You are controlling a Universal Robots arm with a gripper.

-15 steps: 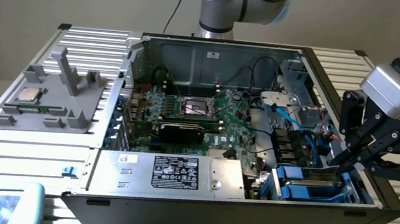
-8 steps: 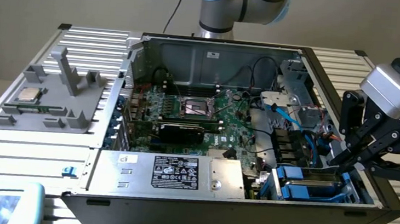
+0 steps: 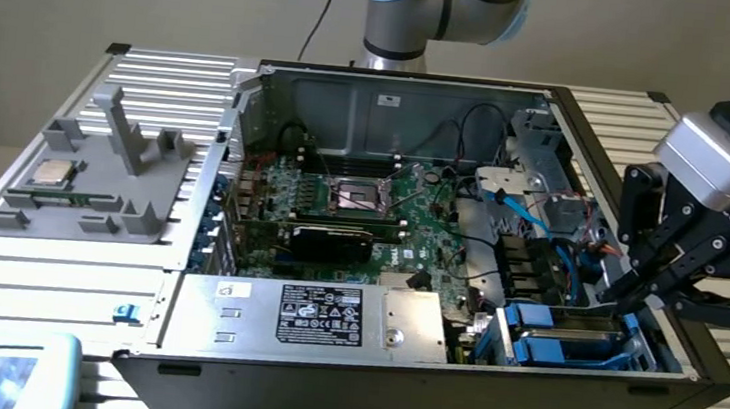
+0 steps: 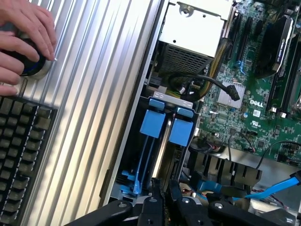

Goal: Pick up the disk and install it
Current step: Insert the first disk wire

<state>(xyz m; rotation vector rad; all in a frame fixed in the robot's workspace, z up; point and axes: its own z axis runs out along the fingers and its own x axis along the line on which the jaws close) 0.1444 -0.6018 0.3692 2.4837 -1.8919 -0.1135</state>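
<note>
The disk (image 3: 564,334) sits in its bright blue carrier in the drive bay at the front corner of the open computer case (image 3: 362,385), on the exterior view's right. My gripper (image 3: 624,302) reaches down from the exterior view's right to the bay's outer end. Its fingers stand nearly shut, close together, with their tips at the carrier's edge. In the wrist view the black fingertips (image 4: 155,202) sit just past the end of the bay. Two blue carrier tabs (image 4: 153,125) lie side by side there. I cannot tell whether the fingers pinch anything.
A silver power supply box (image 3: 314,315) lies beside the bay, with the motherboard (image 3: 365,205) and loose cables (image 3: 525,215) behind it. A grey fixture holding a small CPU chip (image 3: 51,172) stands on the ribbed table. A hand (image 4: 23,33) rests on a round button by a keyboard (image 4: 19,155).
</note>
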